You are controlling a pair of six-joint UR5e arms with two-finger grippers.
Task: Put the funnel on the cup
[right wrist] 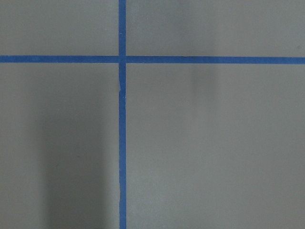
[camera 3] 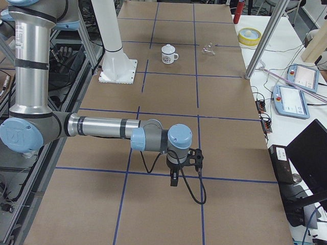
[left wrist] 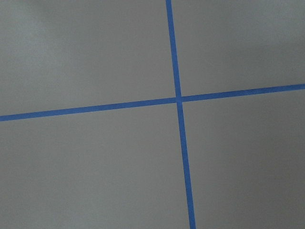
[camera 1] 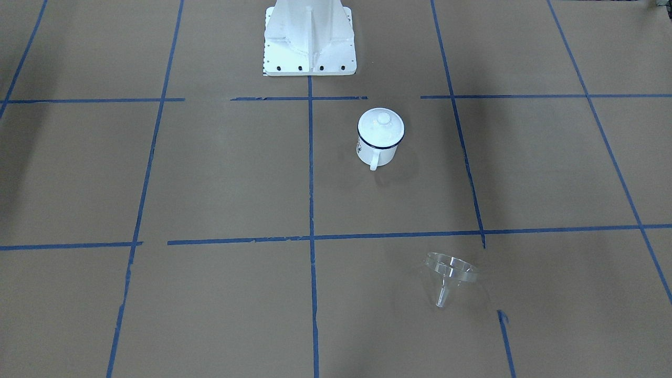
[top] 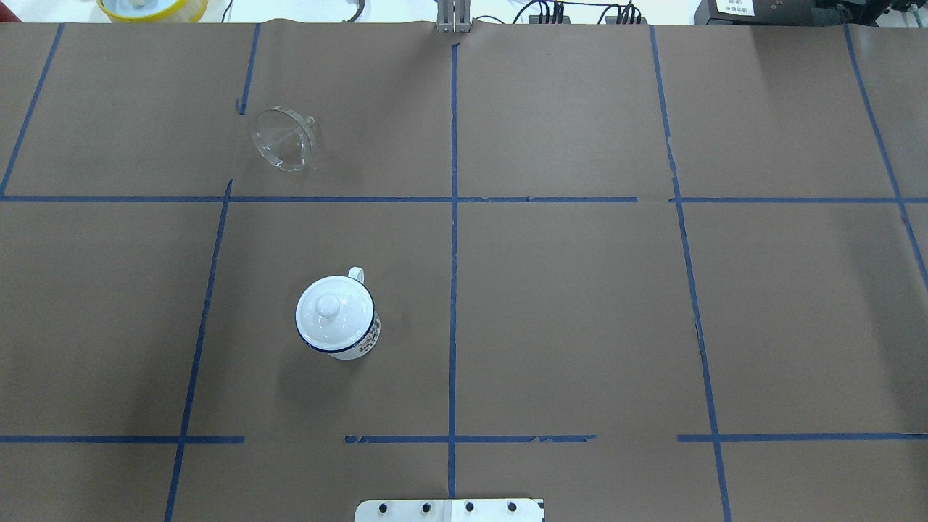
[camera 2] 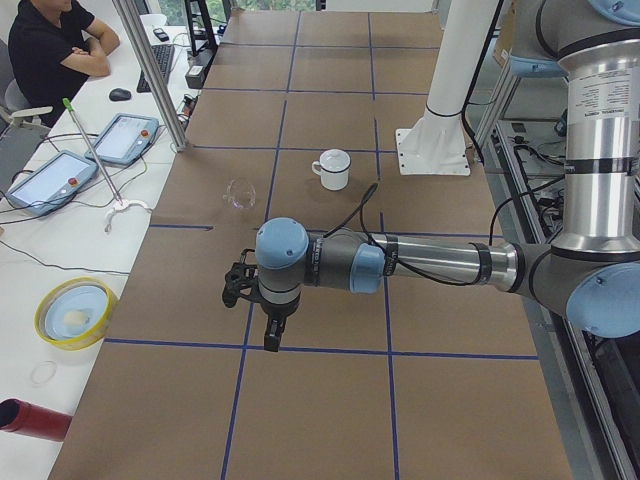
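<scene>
Front view: the cup stands upright on the desk, near the robot base, w/ a white knobbed lid sitting on its mouth. The funnel lies on its side, well apart from the cup, toward the operators' edge. Both are on the robot's left half.

Overhead: same layout. The cup handle points away from the robot. No arm in view.

Ext. left view: the left pincer hangs over the desk, pointing down, well apart from the funnel. I see nothing in it. How wide it stands, I cannot tell.

Ext. right view: the right pincer likewise, far from both things. Its opening I cannot tell.

Wrist views: only desk paper and crossing blue tape.

Judgement: the task is at its start and the funnel is not yet approached. The lid prob. must come off first. Then the funnel needs a grasp at the rim and a turn, spout down, over the cup.

Count: 1 funnel, 1 cup, 1 lid, 2 pincers.
</scene>
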